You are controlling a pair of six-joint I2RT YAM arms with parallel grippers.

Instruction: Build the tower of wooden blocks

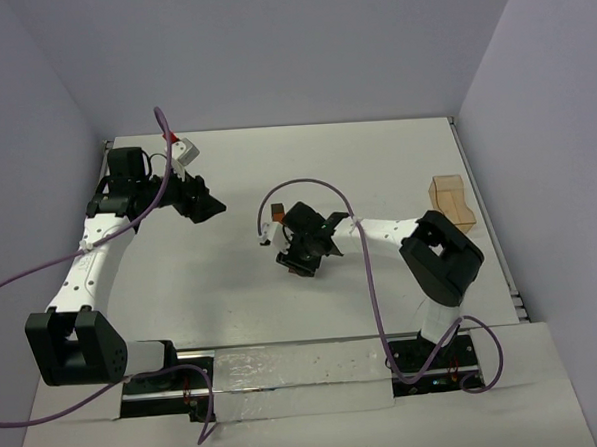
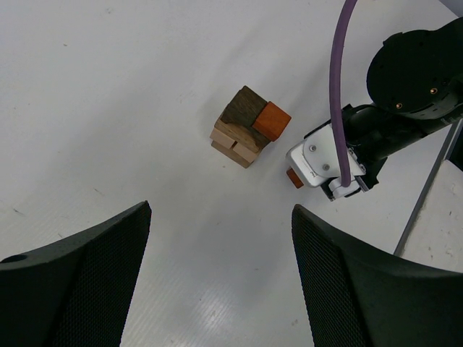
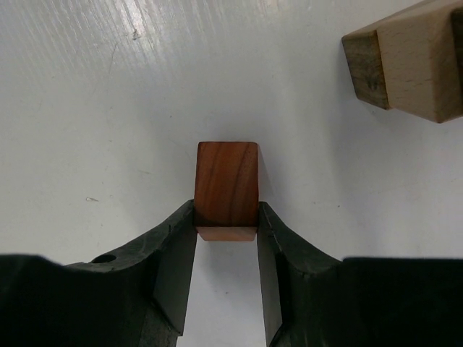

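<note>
Your left arm reaches forward along the left side with its elbow bent and its wrist turned in toward the middle. Your left gripper hangs wide open, with nothing between its two mesh-faced fingers. Your right arm rises from its base, bends sharply and stretches leftward. Your right gripper points downward, and its dark fingers appear to press both sides of a reddish-brown block.

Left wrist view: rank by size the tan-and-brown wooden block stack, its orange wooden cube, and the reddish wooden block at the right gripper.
1. block stack
2. orange cube
3. reddish block, mostly hidden by right gripper
</note>
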